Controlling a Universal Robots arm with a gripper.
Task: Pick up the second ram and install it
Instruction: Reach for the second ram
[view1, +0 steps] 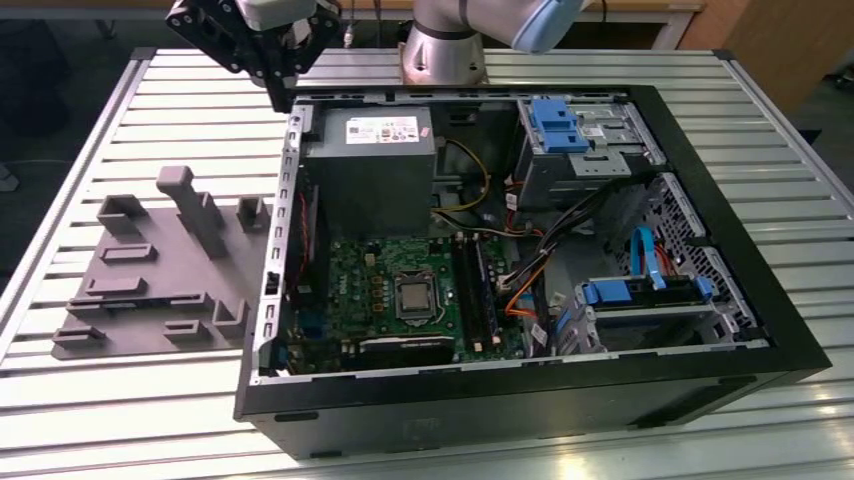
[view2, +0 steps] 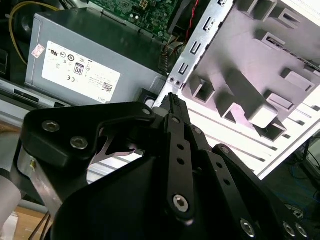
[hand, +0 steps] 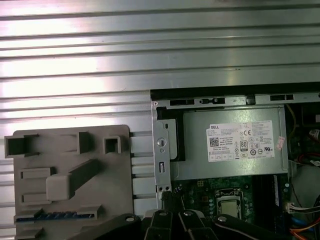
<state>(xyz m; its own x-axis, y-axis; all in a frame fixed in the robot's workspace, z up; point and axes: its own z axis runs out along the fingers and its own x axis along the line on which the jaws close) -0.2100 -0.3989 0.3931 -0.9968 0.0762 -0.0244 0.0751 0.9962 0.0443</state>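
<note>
My gripper (view1: 280, 97) hangs above the back left corner of the open computer case (view1: 534, 400), over its rim. Its fingers meet at one tip in both wrist views (view2: 172, 99) (hand: 170, 199), shut with nothing between them. A thin dark-blue strip with small chips, which looks like the second ram (hand: 55, 216), lies in a slot of the grey moulded tray (hand: 65, 150). The tray (view1: 147, 270) rests on the table at the exterior view's left of the case. Inside the case, the green motherboard (view1: 387, 280) has long dark slots (view1: 474, 290) along its right side.
A grey power supply (view1: 374, 160) fills the case's back left, just below and beside my gripper. Blue drive brackets (view1: 554, 125) and orange and blue cables (view1: 527, 290) crowd the case's right half. The ribbed metal table (view1: 160, 400) runs all round.
</note>
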